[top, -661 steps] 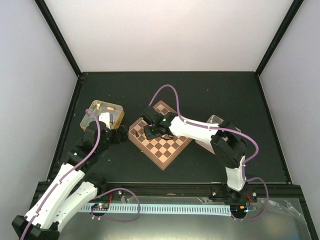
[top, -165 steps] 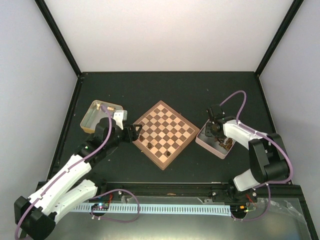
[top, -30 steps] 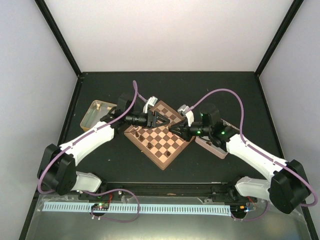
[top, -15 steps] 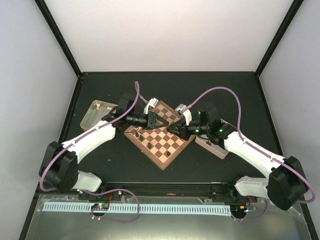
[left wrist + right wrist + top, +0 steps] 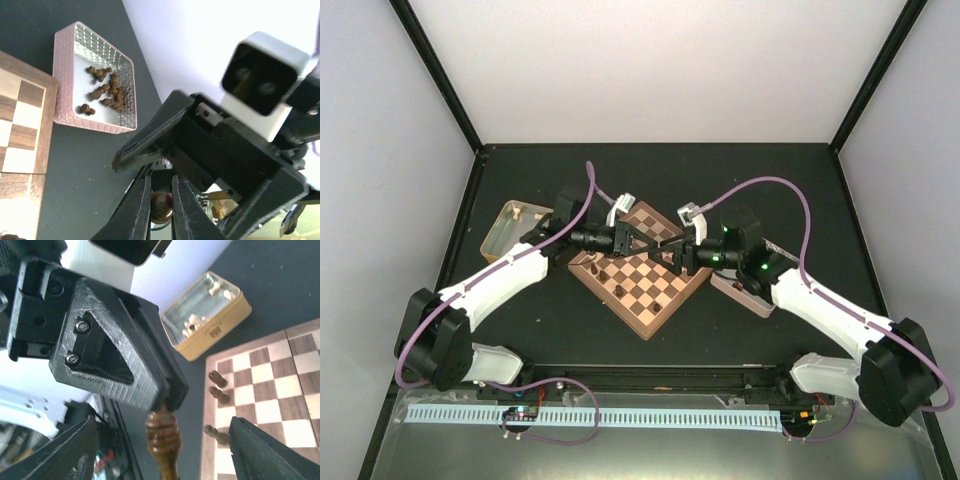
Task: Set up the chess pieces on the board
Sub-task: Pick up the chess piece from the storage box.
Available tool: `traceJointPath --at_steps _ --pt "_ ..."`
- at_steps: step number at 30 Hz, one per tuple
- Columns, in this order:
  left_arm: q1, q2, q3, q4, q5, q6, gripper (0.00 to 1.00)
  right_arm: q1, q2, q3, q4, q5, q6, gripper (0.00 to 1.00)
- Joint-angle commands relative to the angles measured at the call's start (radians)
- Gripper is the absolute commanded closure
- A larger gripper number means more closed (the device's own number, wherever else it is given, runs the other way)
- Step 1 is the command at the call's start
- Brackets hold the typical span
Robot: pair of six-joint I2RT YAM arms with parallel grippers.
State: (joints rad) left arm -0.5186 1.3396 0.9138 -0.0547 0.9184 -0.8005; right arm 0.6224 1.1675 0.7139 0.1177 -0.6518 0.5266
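Both grippers meet nose to nose above the far half of the board (image 5: 650, 300). My left gripper (image 5: 656, 243) (image 5: 161, 186) is shut on the rounded head of a dark brown chess piece (image 5: 161, 207) (image 5: 162, 434). My right gripper (image 5: 672, 250) (image 5: 162, 456) is open, its jaws spread wide on either side of that piece without touching it. In the right wrist view the left gripper's fingertips (image 5: 167, 390) pinch the piece's top. Three dark pieces (image 5: 219, 395) stand along the board's left edge (image 5: 595, 268).
A pink tray (image 5: 745, 290) (image 5: 62, 80) right of the board holds several dark pieces (image 5: 105, 90). A gold tray (image 5: 515, 228) (image 5: 220, 330) on the left holds pale pieces. The two arms' cables arch over the board.
Over the last second my left gripper shut on the piece and my right gripper then opened wide, letting go of it. Both arms stayed almost in place above the board.
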Motion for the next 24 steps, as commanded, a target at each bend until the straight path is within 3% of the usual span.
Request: traceJointPath --at_steps 1,5,9,24 --pt "-0.002 -0.052 0.024 0.115 -0.048 -0.135 0.98 0.006 -0.071 -0.124 0.35 0.047 0.367 0.26" --pt "-0.002 -0.053 -0.004 0.26 -0.071 -0.285 0.98 0.01 -0.081 -0.207 0.585 0.089 0.59 0.24" --pt "-0.003 -0.053 -0.014 0.32 -0.09 -0.369 0.98 0.018 -0.073 -0.216 0.663 0.109 0.677 0.27" --pt "-0.002 -0.082 -0.046 0.362 -0.105 -0.427 0.98 0.019 -0.082 -0.247 0.651 0.213 0.789 0.65"
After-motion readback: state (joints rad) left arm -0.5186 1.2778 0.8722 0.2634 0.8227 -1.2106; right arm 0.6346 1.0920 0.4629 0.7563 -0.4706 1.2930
